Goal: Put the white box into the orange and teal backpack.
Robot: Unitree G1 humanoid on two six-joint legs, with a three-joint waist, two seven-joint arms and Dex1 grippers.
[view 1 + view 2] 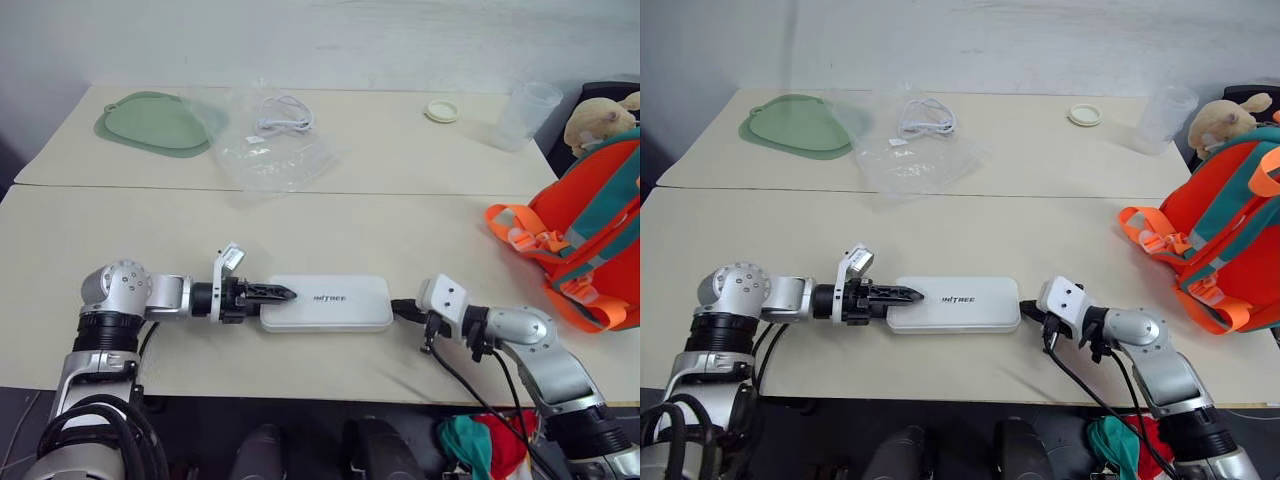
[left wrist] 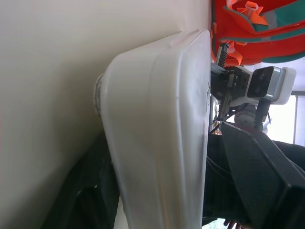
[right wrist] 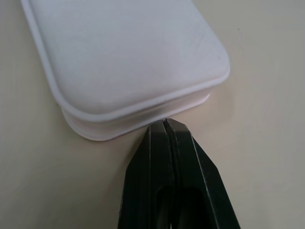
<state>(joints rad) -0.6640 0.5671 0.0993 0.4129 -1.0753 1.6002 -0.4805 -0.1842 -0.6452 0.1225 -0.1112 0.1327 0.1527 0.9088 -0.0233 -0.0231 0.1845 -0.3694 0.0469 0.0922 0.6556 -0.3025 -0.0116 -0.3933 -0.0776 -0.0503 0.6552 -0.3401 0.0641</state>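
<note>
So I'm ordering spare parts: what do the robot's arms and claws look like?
Both arms have rounded silver-grey metal segments with black joints and loose black cables. Each wrist carries a small white camera block. The left claw and right claw each have two black tapered fingers.

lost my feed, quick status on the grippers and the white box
Left gripper at white box left end, grip unclear. Right gripper shut, tips against its right end. Orange and teal backpack far right; path clear.

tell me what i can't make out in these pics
- Orange and teal backpack: cut off by the head views' right edge; no opening visible.
- Left gripper: whether it grips the white box is unclear; the box covers the middle of the left wrist view.
- Tan plush toy: partly behind the backpack.
</note>
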